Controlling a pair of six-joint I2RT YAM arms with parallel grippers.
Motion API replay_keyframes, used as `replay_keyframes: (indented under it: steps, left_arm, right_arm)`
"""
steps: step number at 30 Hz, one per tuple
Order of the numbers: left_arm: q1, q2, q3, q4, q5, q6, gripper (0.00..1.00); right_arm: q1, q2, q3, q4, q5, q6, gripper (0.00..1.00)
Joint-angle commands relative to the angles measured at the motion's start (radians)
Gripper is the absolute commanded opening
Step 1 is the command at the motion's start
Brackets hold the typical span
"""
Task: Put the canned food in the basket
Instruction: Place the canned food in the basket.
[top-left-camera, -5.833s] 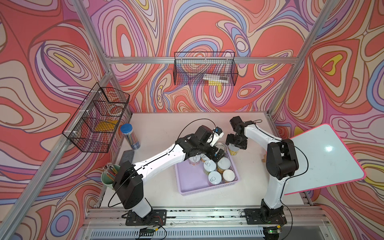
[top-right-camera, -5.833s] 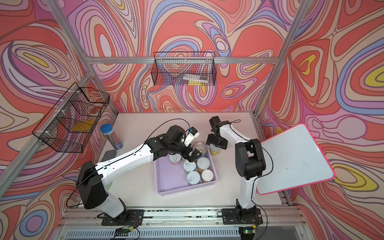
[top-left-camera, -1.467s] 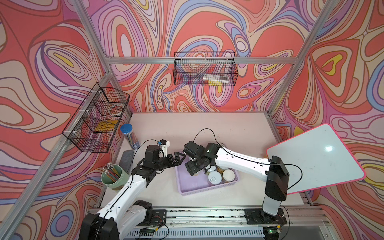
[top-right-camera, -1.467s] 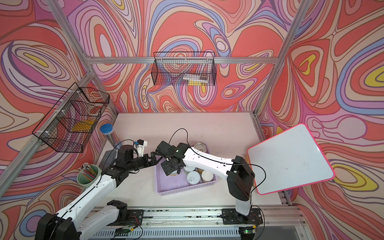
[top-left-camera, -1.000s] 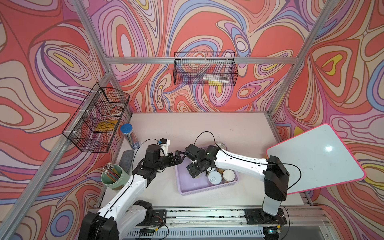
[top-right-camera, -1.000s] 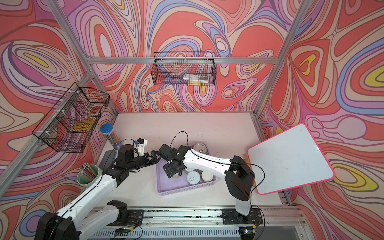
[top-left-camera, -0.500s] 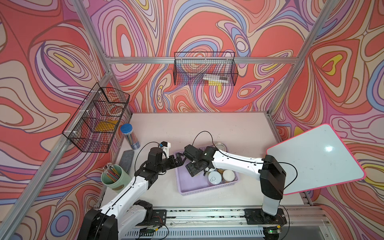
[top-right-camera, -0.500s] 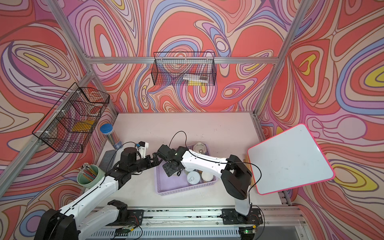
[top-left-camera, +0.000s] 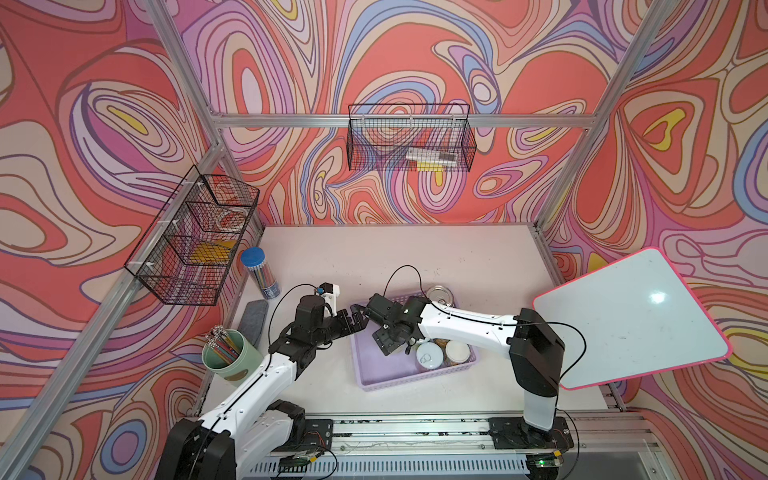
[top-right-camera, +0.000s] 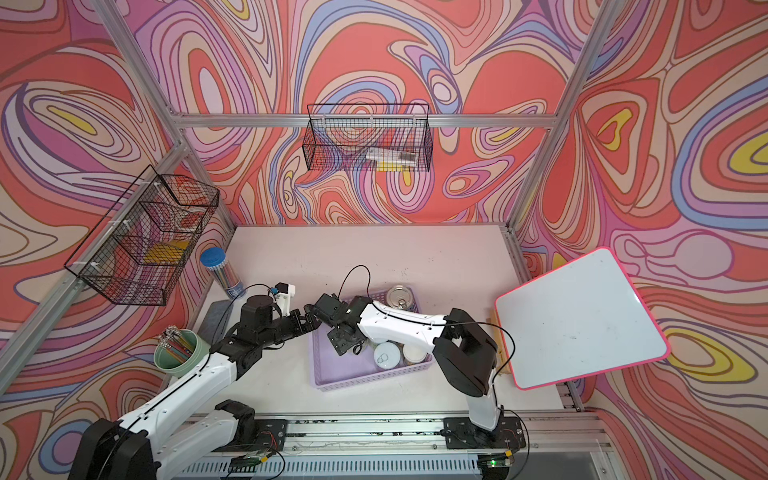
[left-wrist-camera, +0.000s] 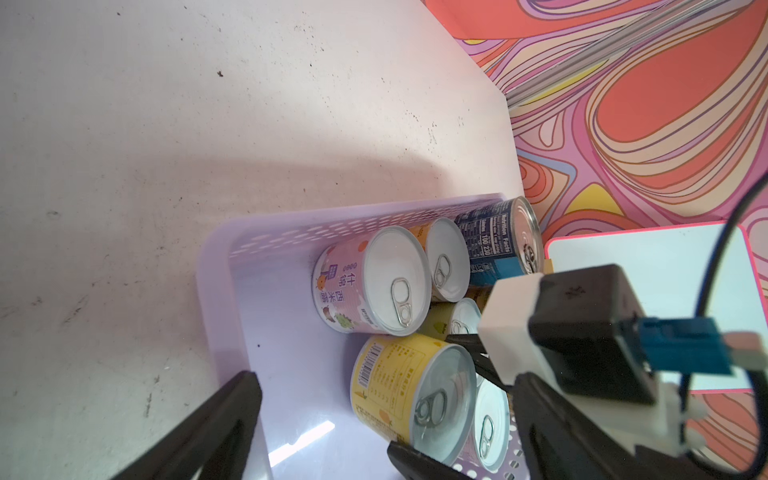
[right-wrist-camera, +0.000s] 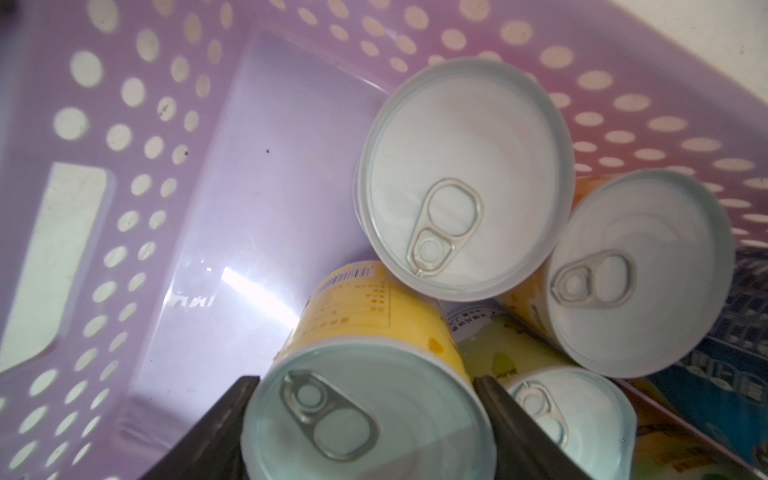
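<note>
Lower centre, right gripper clamped a yellow-labelled metal tin inside the lilac perforated plastic basket; left gripper gaped empty.

We see a pale counter walled by swirling red and lilac patterns. Along its left edge stand a blue-capped clear tube of pencils, a flat grey pad and a green cup of pencils. Two black wire baskets hang on the back wall and the left wall, and a pink-rimmed whiteboard juts over the right edge.

- Both top views looked down from high above the basket, far off (near-identical framing).
- Wrist cameras sat close over the basket, sharing its floor.
</note>
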Motion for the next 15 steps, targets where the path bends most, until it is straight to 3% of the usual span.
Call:
replay_keyframes:
  steps: [1,15]
  left_arm:
    - [-0.002,0.006,-0.009,0.007,-0.01,0.002,0.99]
    - [-0.001,0.013,-0.004,0.003,-0.012,0.008,0.99]
  right_arm:
    - [0.0,0.016,0.006,0.044,0.077,-0.003,0.58]
    - [-0.002,0.037,0.016,0.021,0.128,0.022,0.83]
